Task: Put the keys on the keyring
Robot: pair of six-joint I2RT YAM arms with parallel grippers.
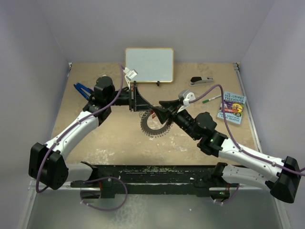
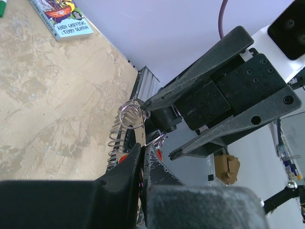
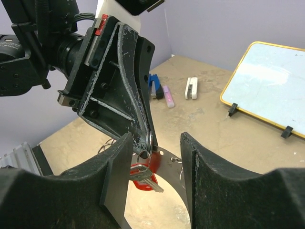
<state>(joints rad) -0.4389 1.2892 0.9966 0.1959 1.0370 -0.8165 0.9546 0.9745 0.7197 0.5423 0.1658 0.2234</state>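
Keyring (image 1: 147,126) hangs in the air over table (image 1: 109,140) centre, at the spot where the two grippers meet. Its near arc and dark jagged fringe are visible from above. Its far arc is hidden beneath the fingers.

Left gripper (image 3: 148,136): reaches in from the left, fingers tapering downward, jaws pressed together. A small wire loop (image 3: 148,143) sits right at the tips and appears pinched there.

Key (image 3: 142,171): hangs from that loop, just over the keyring's flat grey band near its inner edge. I cannot tell whether it touches the band. Its long axis is slanted, not vertical. The red head is uppermost, at the loop. In the right wrist view the short silver blade points down and toward the lower right.

Right gripper (image 2: 158,130): comes in from the right, jaws wide apart, holding nothing. One finger stands on each side of the key and the left fingertips. In the left wrist view its upper fingertip is just beside a small split ring (image 2: 129,117) on the fringe.

Surroundings: whiteboard (image 1: 149,65) leans at the far wall. Book (image 1: 232,107), pen (image 1: 209,99) and stapler (image 1: 201,80) are on the far right, well apart from the keyring.
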